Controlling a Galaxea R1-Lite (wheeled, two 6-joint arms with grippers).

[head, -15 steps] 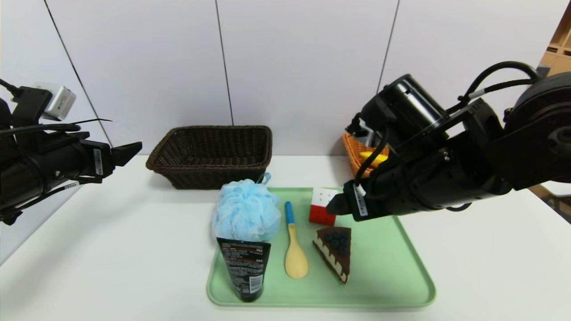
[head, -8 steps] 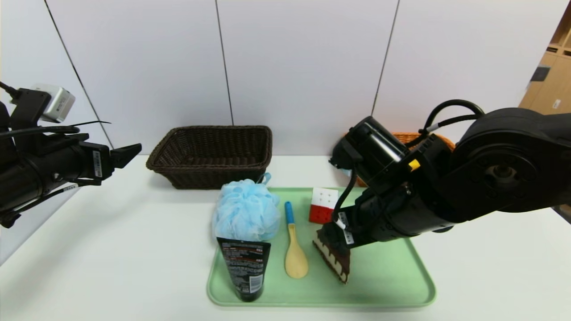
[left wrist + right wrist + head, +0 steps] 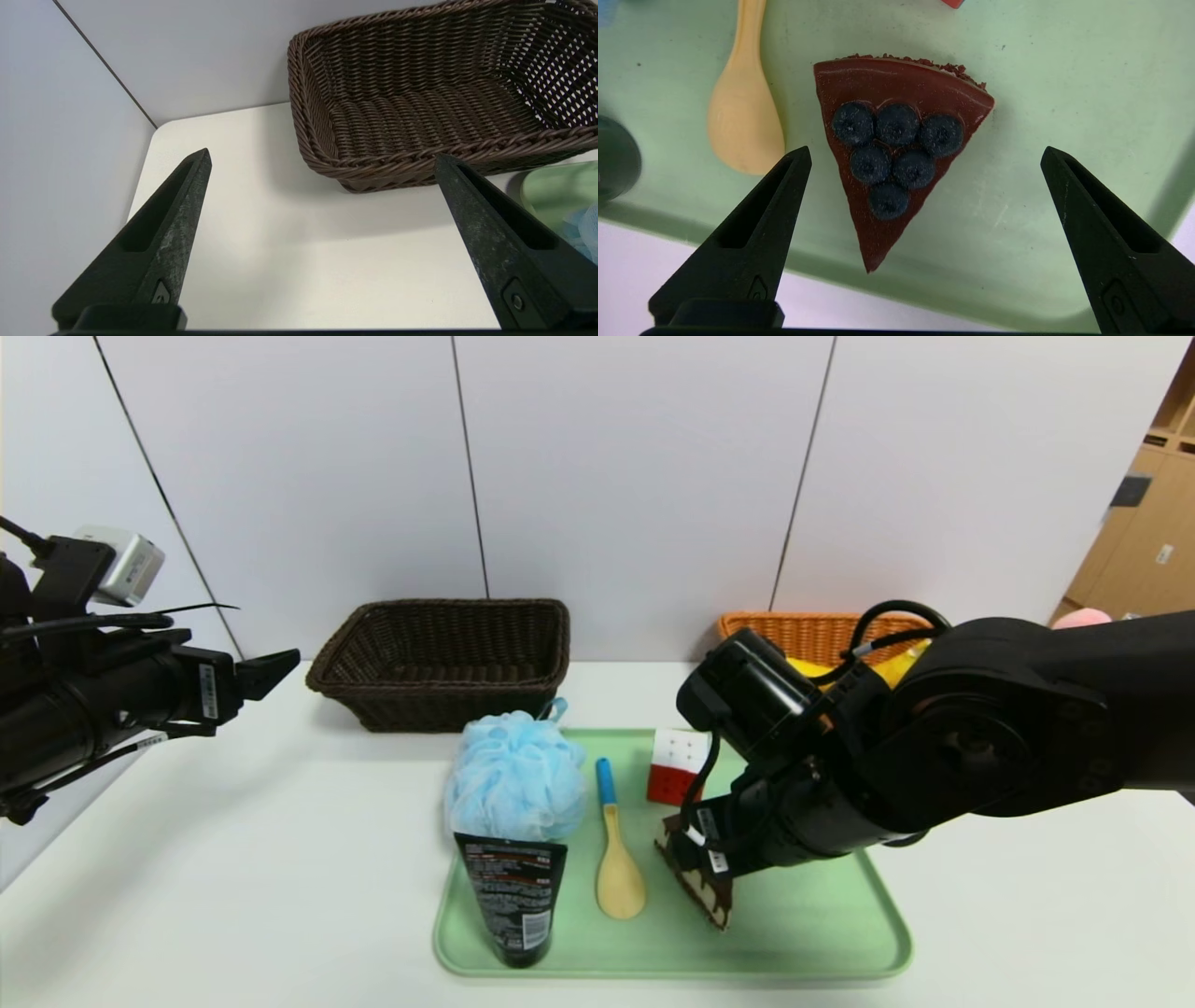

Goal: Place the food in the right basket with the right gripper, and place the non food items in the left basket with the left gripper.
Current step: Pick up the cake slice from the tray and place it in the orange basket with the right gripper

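The chocolate cake slice [image 3: 702, 889] with dark berries lies on the green tray [image 3: 822, 924]. My right gripper [image 3: 695, 835] hangs open just above it; in the right wrist view the cake [image 3: 878, 224] lies between the spread fingers of the gripper [image 3: 924, 150], untouched. A banana [image 3: 810, 666] shows yellow in the orange-tan right basket [image 3: 808, 633]. Puzzle cube [image 3: 674, 765], blue pouf [image 3: 513, 782], black tube [image 3: 511, 896] and yellow spoon [image 3: 618, 859] rest on the tray. My left gripper [image 3: 275, 667] hovers open and empty, left of the dark brown basket [image 3: 443, 658], which has nothing in it.
The white table runs to a grey panelled wall behind both baskets. In the left wrist view the left gripper [image 3: 322, 158] points at bare tabletop beside the dark basket [image 3: 420, 116]. The tray's front rim [image 3: 924, 284] lies near the table's front edge.
My right arm has swung from beside the cube, near the orange-tan basket, forward and down over the cake slice, uncovering that basket. The left arm has barely shifted.
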